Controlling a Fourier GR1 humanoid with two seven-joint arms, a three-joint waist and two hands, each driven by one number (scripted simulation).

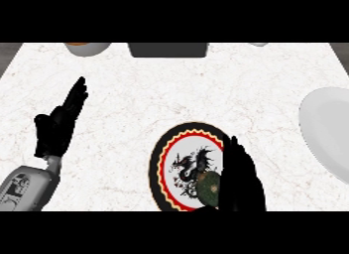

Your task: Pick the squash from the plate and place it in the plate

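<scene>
A: Where do we see the squash [208,186]?

B: We see it on the dragon plate [155,163], low on the plate's right side, near the view's lower edge. It is dark green, and part of it is hidden behind our right hand [242,186].

A: And what do we make of that hand?

B: It stands over the right rim of the dragon plate, just beside the squash. Its fingers [233,149] look straight and narrow, held together and pointing away from us. We see nothing curled round the squash, though we cannot tell whether the hand touches it.

A: The other plate?

B: The white plate [335,129] lies at the right edge of the tabletop [206,89], apart from the dragon plate and cut off by the view.

A: Our left hand [54,130]?

B: It rests at the left, well apart from both plates, with its fingers [75,96] straight and holding nothing.

A: Anything else?

B: Along the far edge we see a bowl [87,48] and a dark box [168,49].
</scene>
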